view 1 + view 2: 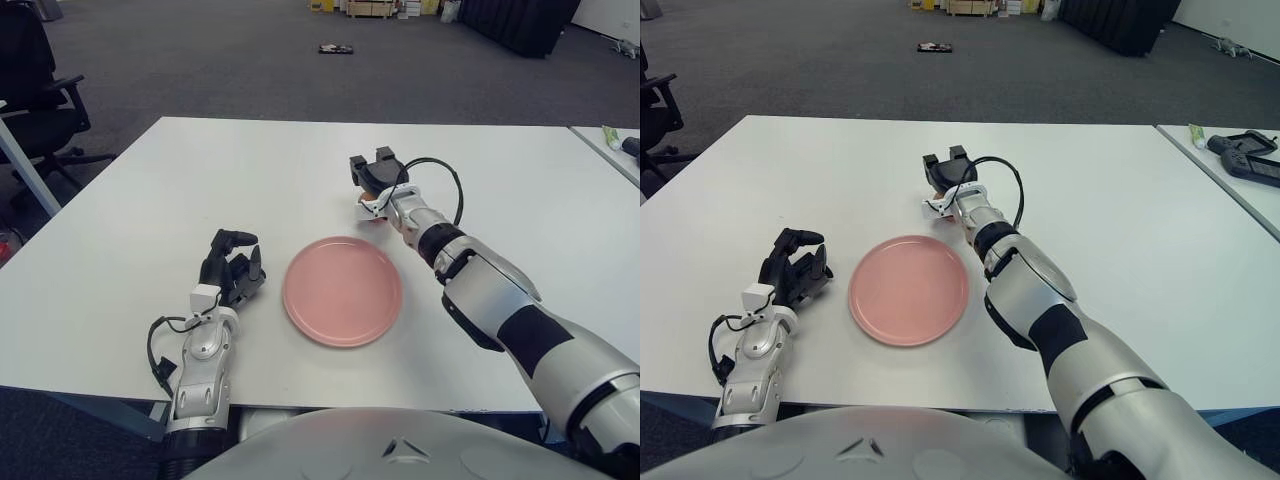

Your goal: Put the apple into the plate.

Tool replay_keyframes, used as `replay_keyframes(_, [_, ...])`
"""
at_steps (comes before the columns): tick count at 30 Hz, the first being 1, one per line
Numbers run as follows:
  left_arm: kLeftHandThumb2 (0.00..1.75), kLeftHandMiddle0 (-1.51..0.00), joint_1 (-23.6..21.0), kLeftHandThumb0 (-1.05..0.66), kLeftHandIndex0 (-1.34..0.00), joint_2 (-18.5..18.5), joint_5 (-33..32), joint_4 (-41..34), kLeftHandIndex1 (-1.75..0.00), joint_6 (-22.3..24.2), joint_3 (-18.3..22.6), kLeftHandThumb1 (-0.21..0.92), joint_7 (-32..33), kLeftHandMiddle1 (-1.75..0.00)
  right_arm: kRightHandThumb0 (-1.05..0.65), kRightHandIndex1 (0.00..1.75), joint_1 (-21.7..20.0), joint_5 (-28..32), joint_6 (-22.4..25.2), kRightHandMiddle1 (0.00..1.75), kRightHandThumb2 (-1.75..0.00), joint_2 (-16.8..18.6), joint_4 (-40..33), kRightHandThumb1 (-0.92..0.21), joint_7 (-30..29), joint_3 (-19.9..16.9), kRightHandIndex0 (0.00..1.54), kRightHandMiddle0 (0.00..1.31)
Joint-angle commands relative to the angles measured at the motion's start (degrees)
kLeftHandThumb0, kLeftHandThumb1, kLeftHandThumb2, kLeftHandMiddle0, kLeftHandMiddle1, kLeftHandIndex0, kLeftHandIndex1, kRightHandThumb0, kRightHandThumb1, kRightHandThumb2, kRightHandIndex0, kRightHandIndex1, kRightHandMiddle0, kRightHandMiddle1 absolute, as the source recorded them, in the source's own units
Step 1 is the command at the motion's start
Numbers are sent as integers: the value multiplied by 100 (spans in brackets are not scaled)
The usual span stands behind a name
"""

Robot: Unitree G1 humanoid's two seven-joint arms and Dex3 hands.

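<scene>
A pink plate (342,290) lies on the white table (150,200), near its front edge, with nothing on it. My right hand (376,172) reaches past the plate's far right rim, low over the tabletop, wrist toward me. No apple shows plainly; only a small reddish patch (368,207) peeks out under that hand's palm, and I cannot tell what it is. My left hand (232,264) shows just left of the plate, fingers curled and holding nothing.
A black cable (445,180) loops up beside my right wrist. An office chair (35,95) stands off the table's left side. A second table (1230,170) at the far right carries a dark device (1243,150). A small dark object (335,48) lies on the floor beyond.
</scene>
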Motion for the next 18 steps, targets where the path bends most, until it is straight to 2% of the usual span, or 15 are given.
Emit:
replay_keyframes(1, [78,-79,-7,-37,-30,36,-44,-12,-175,-44,25,75,-41,-175,-56,111,-54,138,142,122,-92,-137,86,-52,114,-140,1,1])
replay_keyframes(3, [78,-79,-2,-37,-30,42,-59,-17,-175,-44,27,74,-52,-175,-59,82,-45,192,201,104,-85,-156,100,-59,182,-204,0,0])
replay_keyframes(9, [78,-79,9,-37,-30,63,-89,-13,-175,-47,45,74,-85,-175,-63,37,7,427,278,72,-77,-205,106,-65,406,-461,0,0])
replay_keyframes(11, [78,-79,11,-37,-30,62,-101,-19,-175,-36,54,74,-94,-175,-65,15,36,504,296,55,-74,-229,109,-66,515,-537,0,0])
replay_keyframes(14, [78,-79,14,-37,-30,55,-112,-32,-175,-24,62,74,-101,-175,-68,5,64,543,314,40,-72,-248,109,-66,608,-570,0,0])
replay_keyframes(18, [78,-79,29,-37,-30,65,-113,-59,-175,-25,61,75,-118,-175,-72,1,150,593,333,21,-67,-254,114,-66,740,-597,0,0])
